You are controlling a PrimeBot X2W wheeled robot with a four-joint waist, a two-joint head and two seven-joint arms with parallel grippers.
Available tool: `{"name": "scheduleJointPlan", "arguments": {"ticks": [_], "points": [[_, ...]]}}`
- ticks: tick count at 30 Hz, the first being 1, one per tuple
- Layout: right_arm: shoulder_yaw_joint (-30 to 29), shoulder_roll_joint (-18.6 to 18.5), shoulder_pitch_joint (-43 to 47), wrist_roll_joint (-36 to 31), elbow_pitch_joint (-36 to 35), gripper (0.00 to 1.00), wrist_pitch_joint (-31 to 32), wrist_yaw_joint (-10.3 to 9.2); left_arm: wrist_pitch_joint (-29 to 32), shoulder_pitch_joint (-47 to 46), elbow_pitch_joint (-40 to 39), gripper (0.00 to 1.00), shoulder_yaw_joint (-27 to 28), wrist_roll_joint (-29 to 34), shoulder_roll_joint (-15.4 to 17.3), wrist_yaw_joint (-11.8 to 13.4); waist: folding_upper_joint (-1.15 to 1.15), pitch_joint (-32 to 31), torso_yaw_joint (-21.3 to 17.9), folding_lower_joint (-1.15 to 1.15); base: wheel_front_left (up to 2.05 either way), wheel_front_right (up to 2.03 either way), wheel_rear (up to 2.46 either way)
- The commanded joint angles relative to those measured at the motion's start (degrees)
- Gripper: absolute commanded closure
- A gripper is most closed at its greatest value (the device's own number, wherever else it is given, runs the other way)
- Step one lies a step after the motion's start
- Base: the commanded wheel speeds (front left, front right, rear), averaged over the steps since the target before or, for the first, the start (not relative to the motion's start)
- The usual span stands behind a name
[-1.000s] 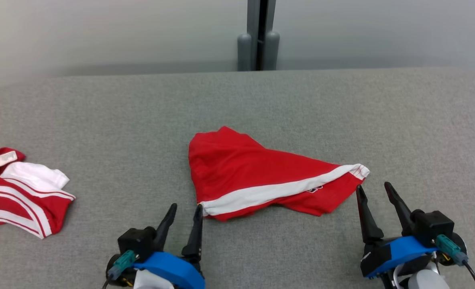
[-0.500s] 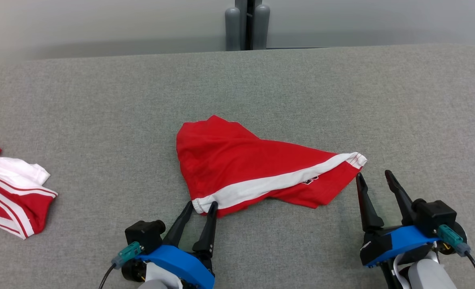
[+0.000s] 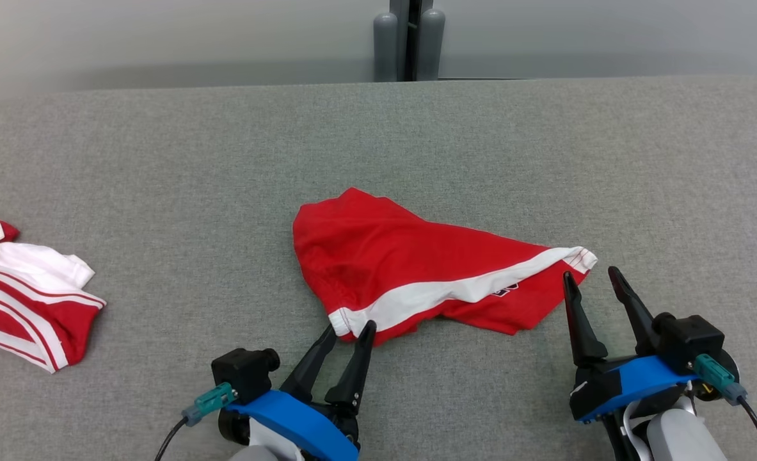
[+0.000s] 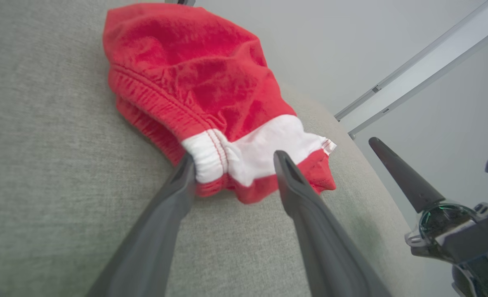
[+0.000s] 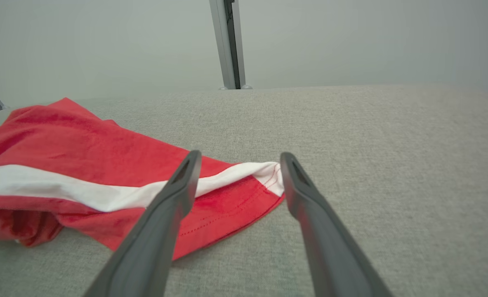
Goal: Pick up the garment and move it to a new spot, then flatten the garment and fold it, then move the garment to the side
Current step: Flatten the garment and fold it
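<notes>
The garment (image 3: 404,256) is a pair of red shorts with a white side stripe, lying crumpled in the middle of the grey table (image 3: 224,166). My left gripper (image 3: 350,328) stands open at its near left corner. In the left wrist view the white end of the waistband (image 4: 210,159) lies between the two fingers of my left gripper (image 4: 234,156), against the left one. My right gripper (image 3: 589,273) is open at the garment's right tip. In the right wrist view the striped hem corner (image 5: 264,173) shows between the spread fingers of my right gripper (image 5: 240,154).
A second red and white striped garment (image 3: 26,294) lies bunched at the table's left edge. A grey post (image 3: 410,38) stands behind the far edge. Bare grey cloth surrounds the shorts on all sides.
The head camera has shifted. My left gripper has moved forward and to the right, from beside the waistband corner to astride it. My right gripper has stayed at the right tip.
</notes>
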Motion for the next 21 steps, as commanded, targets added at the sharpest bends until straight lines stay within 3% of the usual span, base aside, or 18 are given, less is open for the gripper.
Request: {"name": "scheduleJointPlan", "arguments": {"ticks": [1, 3, 7, 12, 21], "points": [[0.01, -0.04, -0.33, 0.27, -0.15, 0.00, -0.22, 0.00, -0.02, -0.49, -0.62, 0.06, 0.04, -0.38, 0.74, -0.06, 0.00, -0.11, 0.13, -0.01, 0.00, 0.00, 0.00], [0.14, -0.04, -0.18, 0.46, -0.22, 0.00, -0.22, 0.00, -0.02, -0.18, -1.35, 0.29, -0.31, -0.66, 1.20, -0.06, 0.00, -0.17, 0.26, -0.01, 0.00, 0.00, 0.00], [0.45, -0.04, -0.17, 0.61, -0.19, 0.00, -0.21, 0.01, -0.02, -0.02, -2.28, 1.00, -0.61, -0.64, 1.74, -0.06, 0.00, -0.17, 0.40, -0.01, 0.00, 0.00, 0.00], [0.15, -0.04, -0.55, 0.47, 0.01, 0.00, -0.21, 0.00, -0.02, -0.81, -2.62, 1.00, 0.43, 0.98, 1.75, -0.06, 0.00, 0.03, 0.47, -0.01, 0.00, 0.00, 0.00], [-5.61, -0.03, -2.26, -1.60, 4.35, 0.00, -0.22, 0.01, -0.02, 1.28, -1.92, 1.00, 4.80, 5.05, 0.86, -0.06, 0.00, 0.75, 2.42, -0.01, 0.00, 0.00, 0.00]]}}
